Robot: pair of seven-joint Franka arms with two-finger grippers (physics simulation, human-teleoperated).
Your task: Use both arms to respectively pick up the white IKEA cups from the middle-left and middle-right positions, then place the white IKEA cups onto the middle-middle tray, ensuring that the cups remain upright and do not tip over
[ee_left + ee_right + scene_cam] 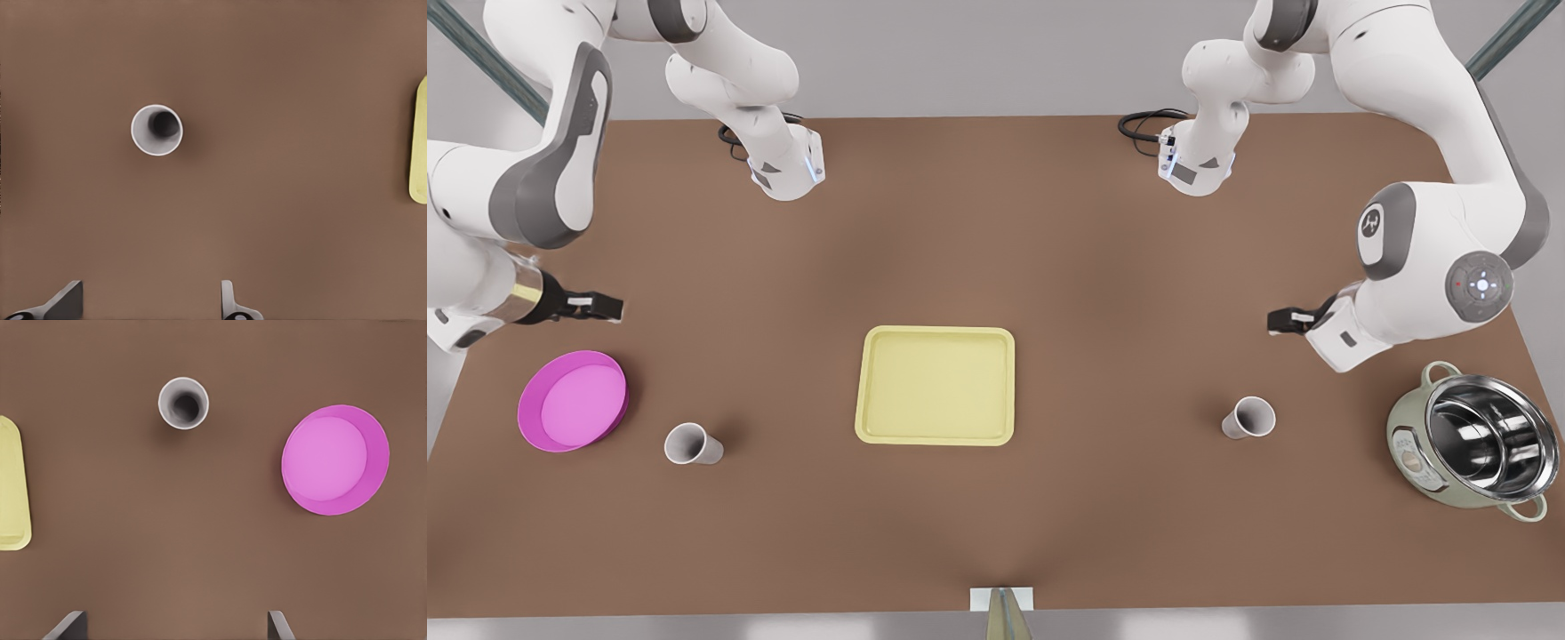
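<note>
Now hovering: my right gripper (177, 628), fingers wide, above small white tapered cup (183, 403) beside round pink dish (335, 459); my left gripper (150, 305), wide too, above other white cup (157, 130); pale-yellow rectangular tray (935, 384) lying well apart between them.

Matt brown table (996, 222); pot (1472, 444) (glossy steel inside).

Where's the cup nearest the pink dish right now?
That cup stands upright on the table at the front view's left, between the pink dish and the tray, touching neither.

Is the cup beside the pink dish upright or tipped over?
Upright: the cup stands on the table, its round mouth facing the right wrist camera, beside the pink dish.
</note>
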